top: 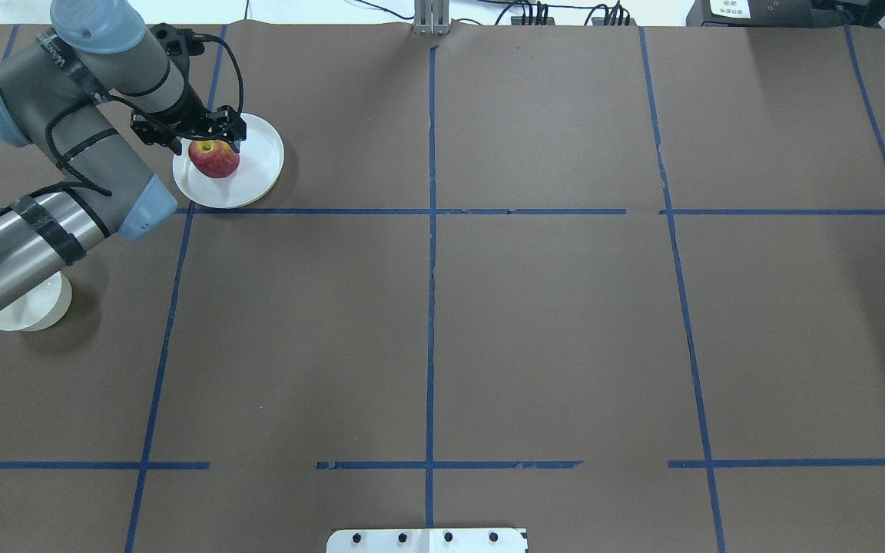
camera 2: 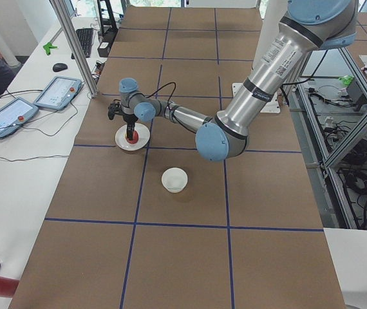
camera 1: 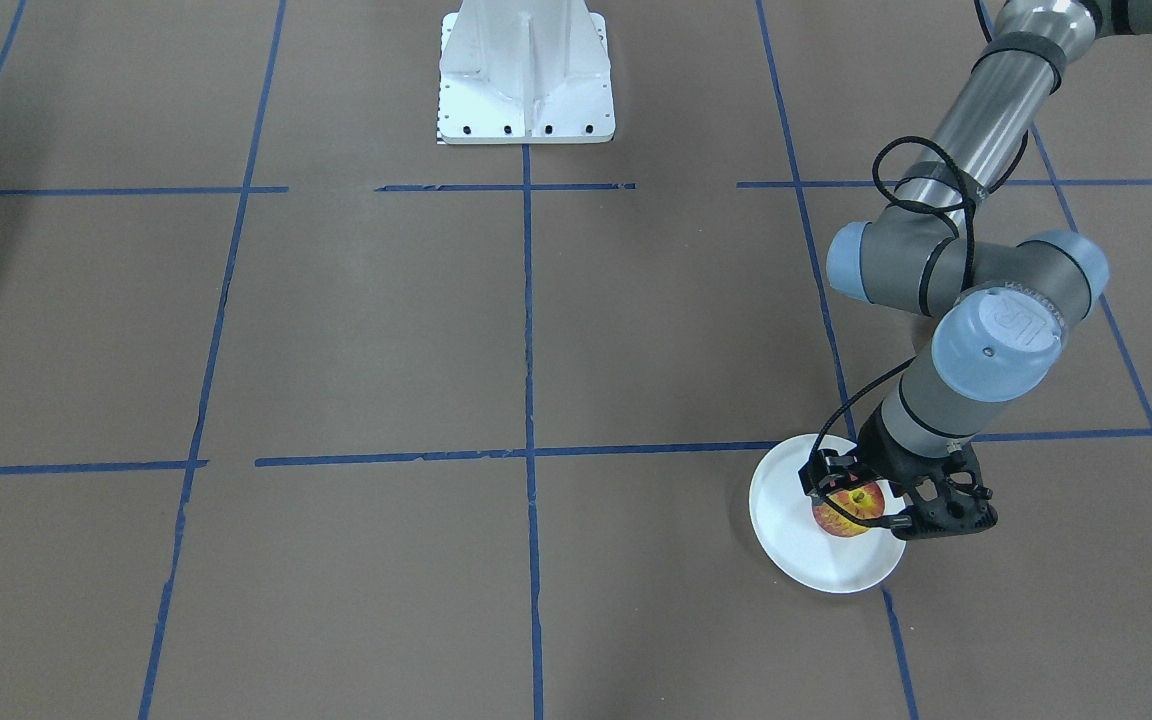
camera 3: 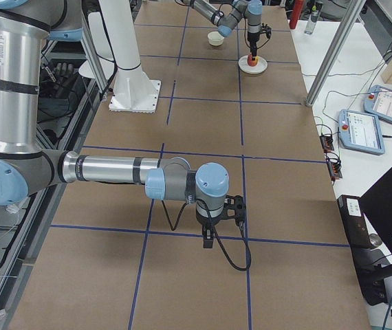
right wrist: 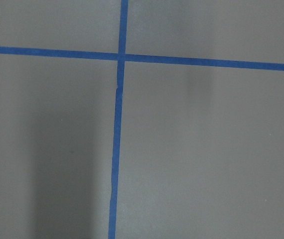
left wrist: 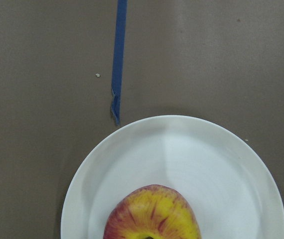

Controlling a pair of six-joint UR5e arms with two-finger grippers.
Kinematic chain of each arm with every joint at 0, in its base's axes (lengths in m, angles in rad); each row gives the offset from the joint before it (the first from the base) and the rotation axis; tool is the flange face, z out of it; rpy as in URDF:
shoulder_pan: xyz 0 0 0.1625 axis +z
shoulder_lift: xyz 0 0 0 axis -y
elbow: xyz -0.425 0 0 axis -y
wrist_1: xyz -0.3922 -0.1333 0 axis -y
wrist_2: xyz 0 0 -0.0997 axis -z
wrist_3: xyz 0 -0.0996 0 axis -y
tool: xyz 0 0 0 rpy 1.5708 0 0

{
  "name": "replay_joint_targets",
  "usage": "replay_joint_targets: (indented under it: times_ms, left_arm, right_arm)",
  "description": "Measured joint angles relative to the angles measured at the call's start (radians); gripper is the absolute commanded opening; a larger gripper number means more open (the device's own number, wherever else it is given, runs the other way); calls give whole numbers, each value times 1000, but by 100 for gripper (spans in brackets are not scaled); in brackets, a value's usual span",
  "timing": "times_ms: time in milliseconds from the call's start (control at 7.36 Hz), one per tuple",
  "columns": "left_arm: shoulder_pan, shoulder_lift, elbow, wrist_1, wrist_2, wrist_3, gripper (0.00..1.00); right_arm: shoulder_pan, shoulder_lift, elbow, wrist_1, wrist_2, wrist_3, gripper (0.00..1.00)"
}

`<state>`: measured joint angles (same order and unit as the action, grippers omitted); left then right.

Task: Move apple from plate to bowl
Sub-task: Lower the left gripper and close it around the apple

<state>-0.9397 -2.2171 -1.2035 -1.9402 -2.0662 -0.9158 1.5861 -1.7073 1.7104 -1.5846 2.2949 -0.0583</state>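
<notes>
While on the plate (camera 1: pixel 786 535), apple (camera 1: pixel 844 510) sits between left gripper's (camera 1: pixel 858 503) jaws.

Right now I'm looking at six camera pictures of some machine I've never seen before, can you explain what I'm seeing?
This is a robot with two jointed arms at a brown table marked with blue tape. Four fixed cameras look from above, from across and from each end; two more ride on the wrists. The left end effector, a two-fingered pincer, straddles a red apple lying on a white plate; it is not squeezing yet. A small empty bowl stands nearby. The right end effector hangs over the table with nothing visible in it.
</notes>
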Motion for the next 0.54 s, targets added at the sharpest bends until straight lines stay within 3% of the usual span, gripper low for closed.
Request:
replay_joint_targets:
  times_ms: [543]
  left_arm:
    - [17, 1, 63, -70, 0, -1, 98]
  right_arm:
    - [0, 0, 0, 0, 0, 0, 100]
